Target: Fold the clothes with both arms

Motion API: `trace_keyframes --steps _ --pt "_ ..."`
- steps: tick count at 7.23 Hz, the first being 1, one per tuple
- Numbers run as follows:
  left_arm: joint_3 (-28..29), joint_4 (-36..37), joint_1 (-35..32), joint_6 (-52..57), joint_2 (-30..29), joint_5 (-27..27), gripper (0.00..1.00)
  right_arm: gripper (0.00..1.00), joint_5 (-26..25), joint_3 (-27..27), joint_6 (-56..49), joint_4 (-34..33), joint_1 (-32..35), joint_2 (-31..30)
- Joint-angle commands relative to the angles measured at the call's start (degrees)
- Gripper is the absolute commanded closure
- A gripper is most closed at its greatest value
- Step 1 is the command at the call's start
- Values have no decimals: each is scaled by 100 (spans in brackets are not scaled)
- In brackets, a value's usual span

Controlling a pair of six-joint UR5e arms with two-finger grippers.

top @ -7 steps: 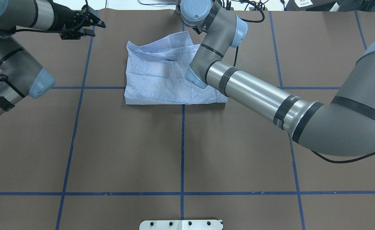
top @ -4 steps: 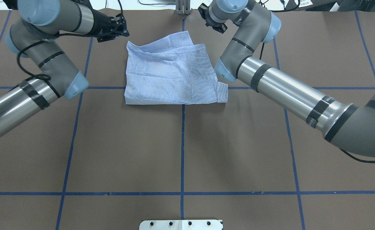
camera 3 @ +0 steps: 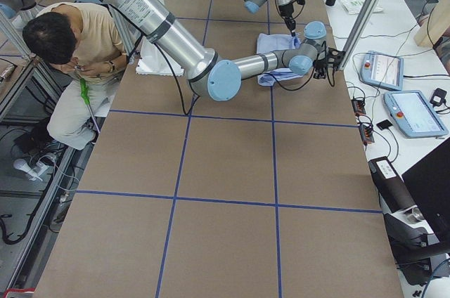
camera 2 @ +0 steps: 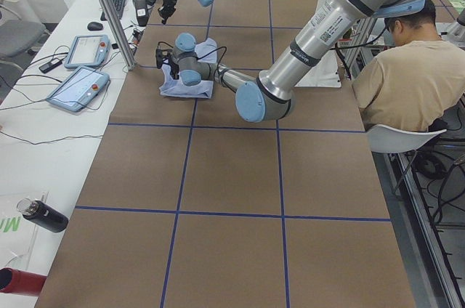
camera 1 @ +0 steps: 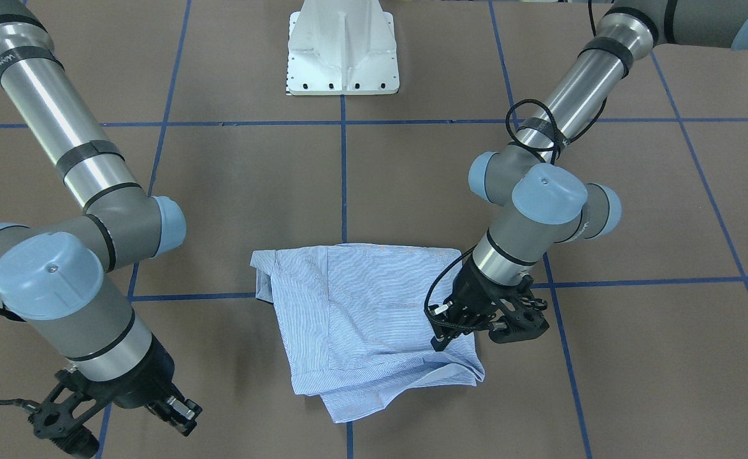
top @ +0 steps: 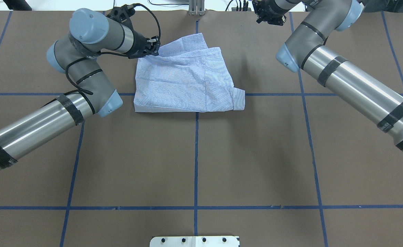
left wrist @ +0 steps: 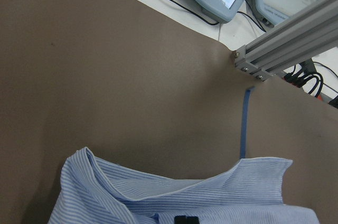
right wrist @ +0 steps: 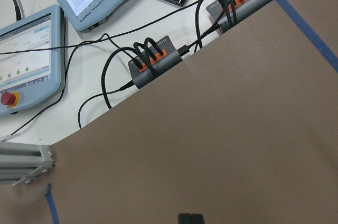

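Lying on the bench: one shirt, light blue with fine white stripes. It is folded to a rough rectangle over the crossing of two blue tape lines in the far middle of the bench. Its near edge is straight; its far edge is rumpled, with a flap sticking out.
Arms: two. The left arm reaches to the shirt's far left corner. The right arm stretches to the bench's far edge, well apart from the shirt.
Grippers: two, one on each arm.
Left side: the left gripper is clenched, its tips together in the wrist view. It is over the shirt near that corner; I cannot tell whether any cloth is pinched.
Right side: the right gripper is clenched too, tips pressed together and grasping nothing. It hangs over bare brown cover by the far edge.
Touch panels: two, grey, each with a red button, beyond the bench.
Cable hubs: two, dark with orange plugs, just past the far edge.
Base: one, white.
Person: one, seated beside the bench.
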Motion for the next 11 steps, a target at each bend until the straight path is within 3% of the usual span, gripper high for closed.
trace_keyframes --steps 1,3,5,7,10,11 --pt "283 -3 140 316 -139 -18 100 100 432 194 -494 -64 277 -280" --pt "466 -12 140 491 -175 8 100 100 434 239 -496 -64 278 -290" --pt "1333 -361 79 624 -708 377 100 100 425 239 -496 -55 260 -403" --pt "2554 -1265 -219 624 -1071 980 100 100 390 239 -532 -46 199 -535" --pt "2700 -1269 -694 948 -1089 1090 100 100 372 204 -540 -37 181 -597" --pt "2691 -1242 -930 1123 -1106 863 100 100 390 230 -567 -37 242 -598"
